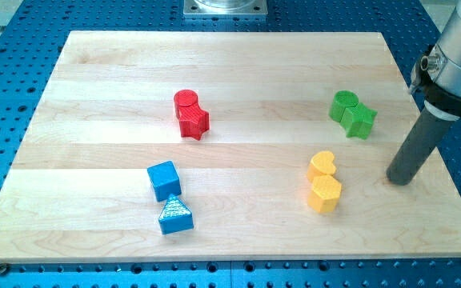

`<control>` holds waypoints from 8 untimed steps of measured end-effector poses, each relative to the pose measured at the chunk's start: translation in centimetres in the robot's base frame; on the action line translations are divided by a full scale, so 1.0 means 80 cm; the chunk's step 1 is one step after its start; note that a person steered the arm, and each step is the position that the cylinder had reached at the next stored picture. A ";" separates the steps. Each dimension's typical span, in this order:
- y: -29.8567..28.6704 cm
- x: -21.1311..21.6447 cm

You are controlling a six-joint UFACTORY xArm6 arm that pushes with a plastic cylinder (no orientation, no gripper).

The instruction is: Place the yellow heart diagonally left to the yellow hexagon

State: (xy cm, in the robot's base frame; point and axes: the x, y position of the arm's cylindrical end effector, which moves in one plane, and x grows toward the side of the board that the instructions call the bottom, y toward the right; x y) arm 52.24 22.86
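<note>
A wooden board (230, 88) laid over a blue perforated table (22, 276) is seen with eight small blocks grouped in four pairs. My tip (401, 181), the lower end of a dark rod with no jaws to open or close, is set down near the board's edge at the view's right. It is clamped on nothing and touches no block. The yellow heart (322, 165) is found to the view's left of the tip, clearly apart from it. Directly toward the view's bottom from the heart, and touching it, the yellow hexagon (325, 194) is placed.

Toward the view's top from the yellow pair, a green cylinder (343, 105) is pressed against a green star. Near the board's middle, a red cylinder (186, 103) is seen touching a red star (194, 122). At the view's lower left, a blue cube (164, 180) is positioned just above a blue triangle (174, 215), the two in contact. A grey metal mount (226, 8) is visible at the view's top edge.
</note>
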 end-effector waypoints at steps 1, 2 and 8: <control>-0.049 0.017; -0.074 0.022; -0.142 -0.023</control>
State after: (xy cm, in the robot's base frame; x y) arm 50.39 11.46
